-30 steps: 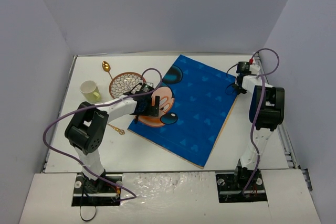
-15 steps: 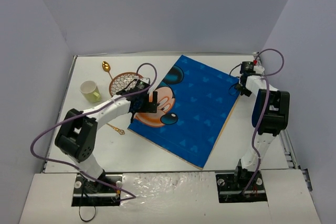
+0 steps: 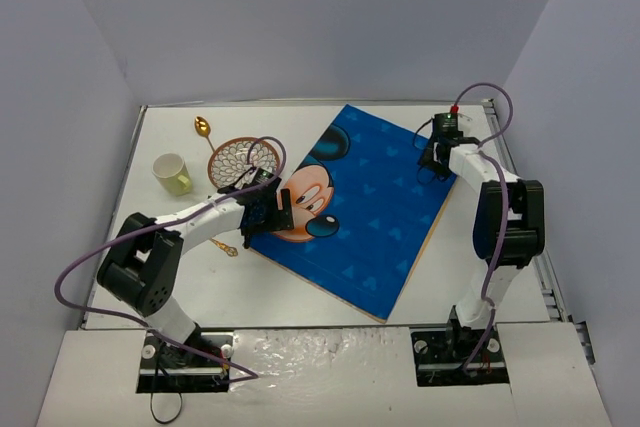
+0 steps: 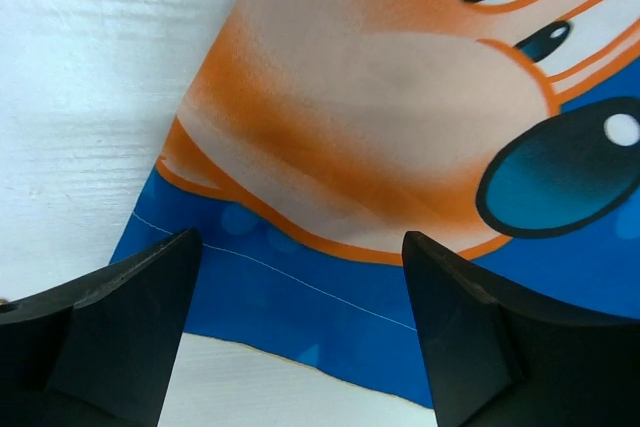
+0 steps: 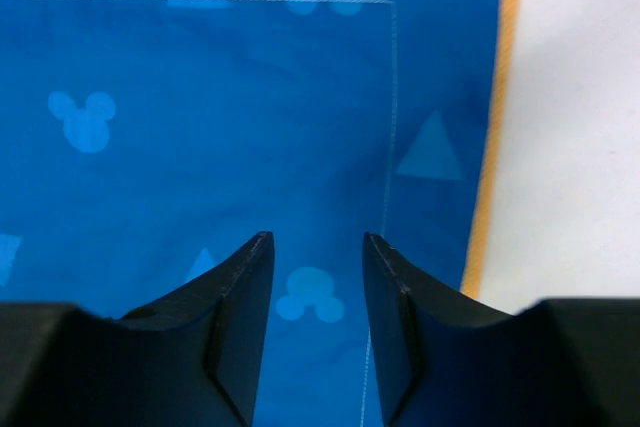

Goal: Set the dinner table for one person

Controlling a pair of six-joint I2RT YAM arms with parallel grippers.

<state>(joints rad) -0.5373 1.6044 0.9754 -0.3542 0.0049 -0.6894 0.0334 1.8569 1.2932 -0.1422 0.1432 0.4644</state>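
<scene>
The dinner table [image 3: 300, 277] is a white tabletop with a thin grey rim. A blue cartoon-mouse placemat [image 3: 370, 207] lies askew on its middle. My left gripper [image 3: 268, 214] hangs low over the mat's left edge by the mouse face, open and empty. In the left wrist view its jaws [image 4: 300, 277] straddle the mat's edge [image 4: 330, 287], with bare table [image 4: 90, 97] beside. My right gripper [image 3: 433, 157] is over the mat's far right corner, open and empty. In the right wrist view it [image 5: 317, 247] hovers above blue cloth [image 5: 200, 97] near the orange border [image 5: 490, 147].
A patterned round plate [image 3: 243, 159] lies just behind the left gripper. A yellow-green cup [image 3: 172, 174] stands at the left. A gold spoon [image 3: 203, 127] lies at the far left and another gold utensil [image 3: 225, 247] near the left arm. Grey walls enclose the table.
My left gripper has moved only a little, staying by the mouse face at the mat's left edge. My right gripper has swung left from beside the table's edge onto the mat's corner.
</scene>
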